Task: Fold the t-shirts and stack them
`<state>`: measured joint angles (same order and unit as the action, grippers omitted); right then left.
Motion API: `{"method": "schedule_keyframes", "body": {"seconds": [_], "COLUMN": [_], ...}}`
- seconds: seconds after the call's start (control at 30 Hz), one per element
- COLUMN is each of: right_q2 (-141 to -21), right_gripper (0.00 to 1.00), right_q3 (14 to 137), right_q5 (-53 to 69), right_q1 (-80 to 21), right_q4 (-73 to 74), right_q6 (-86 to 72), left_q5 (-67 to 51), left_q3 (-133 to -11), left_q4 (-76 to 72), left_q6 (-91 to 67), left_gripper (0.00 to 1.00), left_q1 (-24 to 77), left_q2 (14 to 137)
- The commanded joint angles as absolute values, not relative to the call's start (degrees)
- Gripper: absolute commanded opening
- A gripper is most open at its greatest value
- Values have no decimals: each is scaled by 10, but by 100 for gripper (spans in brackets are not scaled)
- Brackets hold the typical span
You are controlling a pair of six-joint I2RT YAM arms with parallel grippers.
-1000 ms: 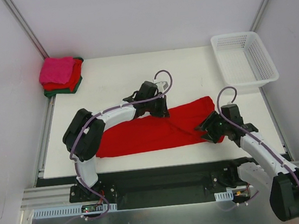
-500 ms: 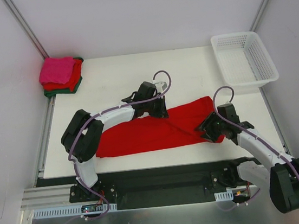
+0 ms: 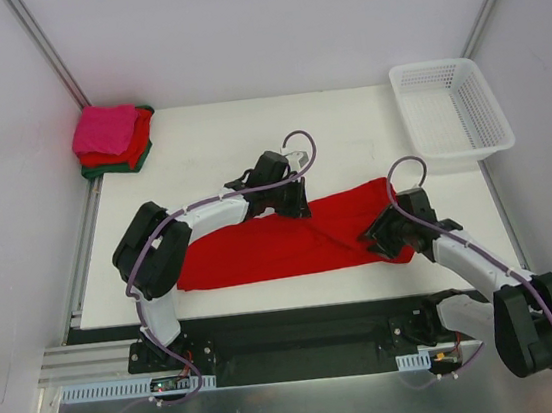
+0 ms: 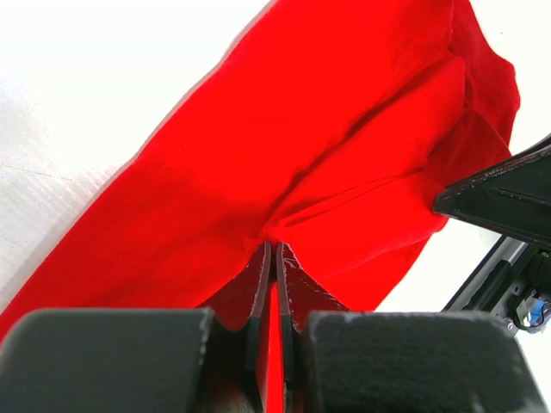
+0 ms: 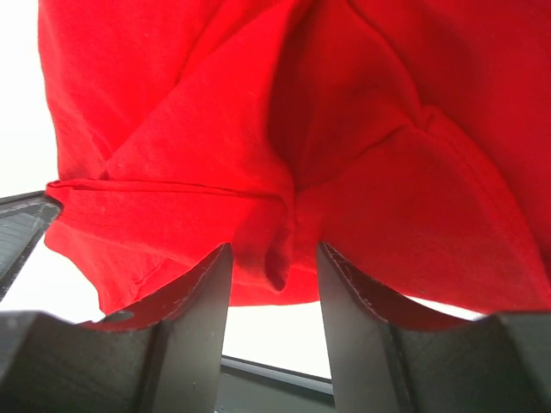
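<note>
Pink, red and green shirts (image 3: 111, 138) sit folded and stacked at the table's (image 3: 199, 155) far left corner. The big red shirt (image 3: 271, 247) lies as a rumpled band near the middle, only partly folded. The left gripper (image 4: 274, 251) pinches it tight inside its far edge. The right gripper (image 5: 274, 258) straddles a bunched fold with its jaws apart, not clamped. The sleeves and layers are hard to make out

Bright red t-shirt (image 3: 290, 240) stretched out; three others stacked.
It lay as a long, rumpled band across the near table (image 3: 208, 144), a spot inside the far edge pinched in my left gripper (image 4: 274, 249). Far-left, a folded hot pink shirt (image 3: 105, 129) topped a red shirt (image 3: 139, 143) and a dark green shirt (image 3: 135, 163).
</note>
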<state>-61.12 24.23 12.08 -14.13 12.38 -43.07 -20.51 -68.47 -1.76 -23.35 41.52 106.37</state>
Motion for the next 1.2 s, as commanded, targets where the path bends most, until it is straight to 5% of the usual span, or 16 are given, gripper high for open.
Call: {"method": "schedule_keyframes", "body": {"seconds": [0.0, 0.7, 0.93, 1.17], "right_q2": [-621, -655, -649, -598], "right_gripper": [46, 27, 1, 2], "right_q3": [276, 292, 291, 315], "right_q5": [108, 105, 105, 78], "right_q1": [-149, -154, -156, -157], "right_q4": [104, 92, 92, 144], "right_q6": [-435, -432, -428, -401], "left_q5": [-214, -211, -212, -216], "left_q3": [-676, -668, -664, -657], "left_q4": [-34, -37, -38, -41], "left_q6": [-237, -237, -239, -243], "left_gripper": [0, 0, 0, 0], "left_q1": [409, 408, 408, 408], "left_q2": [1028, 1024, 1021, 1018]}}
